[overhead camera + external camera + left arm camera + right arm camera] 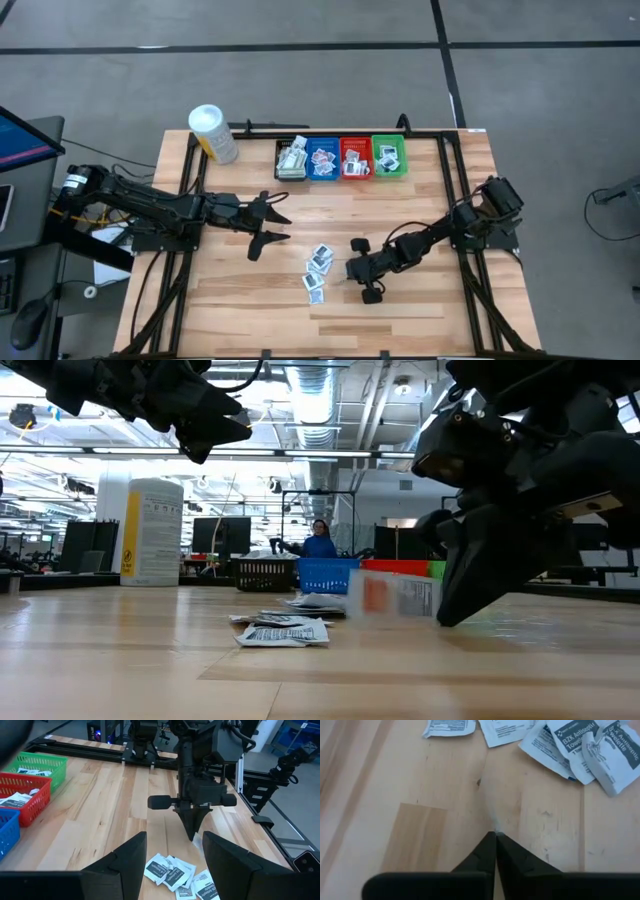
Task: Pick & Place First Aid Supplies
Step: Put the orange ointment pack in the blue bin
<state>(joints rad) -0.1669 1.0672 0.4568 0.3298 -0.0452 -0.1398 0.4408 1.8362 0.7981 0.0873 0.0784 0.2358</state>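
Observation:
Several loose first aid packets lie flat in a small heap on the wooden table near its middle, and they also show in the right wrist view. My right gripper is down at the table just right of the heap, shut on one packet with a red mark that stands on edge. My left gripper hangs open above the table, left of the heap, with nothing between its fingers. More packets lie in the bins at the far edge. My right gripper pinches one end of the red-marked packet between its two fingertips. The fingers slant down from the table's right side. The packet stands upright on its long edge, face toward the near side. I cannot tell whether its lower edge touches the table.
Along the far edge stand a black bin, a blue bin, a red bin and a green bin. A white tub with a yellow label stands at the far left. A black frame borders the table.

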